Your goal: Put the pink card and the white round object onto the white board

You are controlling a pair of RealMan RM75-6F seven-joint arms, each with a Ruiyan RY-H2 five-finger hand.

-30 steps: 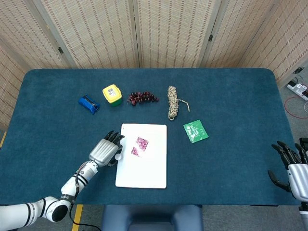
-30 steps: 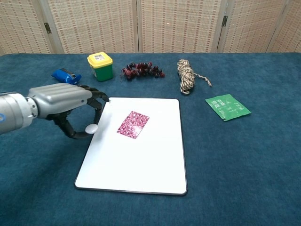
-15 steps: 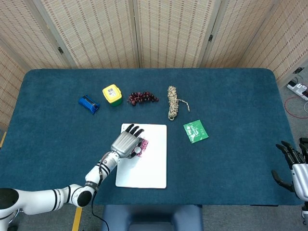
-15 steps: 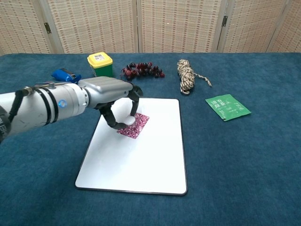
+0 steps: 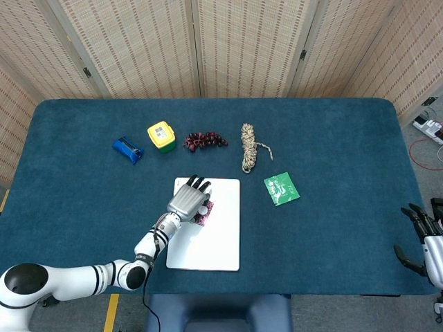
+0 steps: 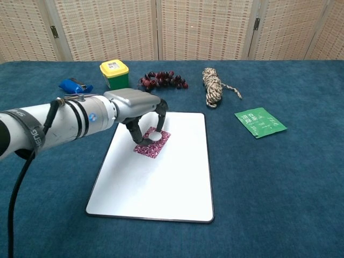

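Note:
My left hand hovers low over the white board, its fingers arched down around the white round object. That object rests on the pink patterned card and is pinched between thumb and a finger. The card lies flat on the board's upper middle part. In the head view the left hand covers most of the pink card on the white board. My right hand hangs at the table's near right edge, fingers apart and holding nothing.
Along the back stand a blue object, a yellow-lidded green container, a bunch of dark grapes and a coil of rope. A green packet lies right of the board.
My left hand carried the white round object from beside the board's left edge rightward onto the pink card. My right hand drew slightly toward the table's edge.

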